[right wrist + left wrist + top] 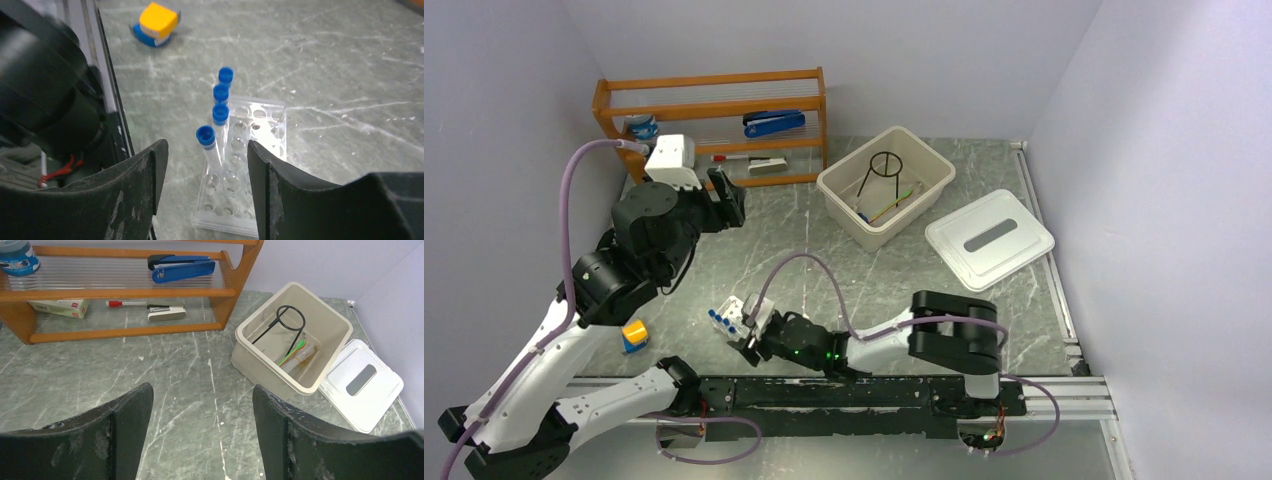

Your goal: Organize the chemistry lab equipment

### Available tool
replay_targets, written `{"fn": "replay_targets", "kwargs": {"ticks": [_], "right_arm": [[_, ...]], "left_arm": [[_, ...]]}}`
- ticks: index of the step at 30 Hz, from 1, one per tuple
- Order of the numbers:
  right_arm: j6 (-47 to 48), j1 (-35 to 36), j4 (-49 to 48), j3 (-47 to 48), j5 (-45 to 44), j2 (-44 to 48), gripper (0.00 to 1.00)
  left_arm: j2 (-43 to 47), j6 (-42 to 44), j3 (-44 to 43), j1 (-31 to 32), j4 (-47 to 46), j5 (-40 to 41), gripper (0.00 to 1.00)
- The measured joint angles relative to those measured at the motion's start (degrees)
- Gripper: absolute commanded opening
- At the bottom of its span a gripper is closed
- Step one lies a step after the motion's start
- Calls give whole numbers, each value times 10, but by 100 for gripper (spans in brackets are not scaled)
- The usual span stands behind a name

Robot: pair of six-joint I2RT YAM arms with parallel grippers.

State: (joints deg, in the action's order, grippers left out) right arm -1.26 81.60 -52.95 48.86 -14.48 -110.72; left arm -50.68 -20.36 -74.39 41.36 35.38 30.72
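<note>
A white holed rack [736, 312] lies on the table near the front and holds several blue-capped vials [721, 319] along one side. In the right wrist view the rack [252, 150] and vials [220, 113] sit just beyond my right gripper [206, 160], which is open and empty over the rack's near end. In the top view the right gripper [750, 340] sits right beside the rack. My left gripper [729, 203] is open and empty above the table [200, 400]. A black wire tripod [287, 320] and clear tubes [302, 357] lie in the beige bin [240, 340].
The bin [839, 200] stands at the back centre, with its white lid [989, 238] on the table to its right. A wooden shelf [714, 108] at the back left holds a blue stapler [774, 122] and stationery. A yellow-and-blue block [633, 335] sits left of the rack.
</note>
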Motion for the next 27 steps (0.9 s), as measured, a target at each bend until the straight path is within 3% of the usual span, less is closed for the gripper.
{"fn": "replay_targets", "kwargs": {"ticks": [9, 12, 20, 27], "right_arm": [[-64, -27, 68, -13, -6, 159, 64], [-100, -54, 118, -13, -31, 195, 56], [-301, -231, 376, -35, -82, 330, 53], [-420, -313, 582, -54, -170, 496, 51]], "left_arm": [[-9, 2, 0, 0, -3, 0, 80], [-9, 5, 0, 0, -4, 0, 82], [0, 4, 46, 0, -32, -12, 85], [-17, -11, 128, 0, -68, -85, 86]]}}
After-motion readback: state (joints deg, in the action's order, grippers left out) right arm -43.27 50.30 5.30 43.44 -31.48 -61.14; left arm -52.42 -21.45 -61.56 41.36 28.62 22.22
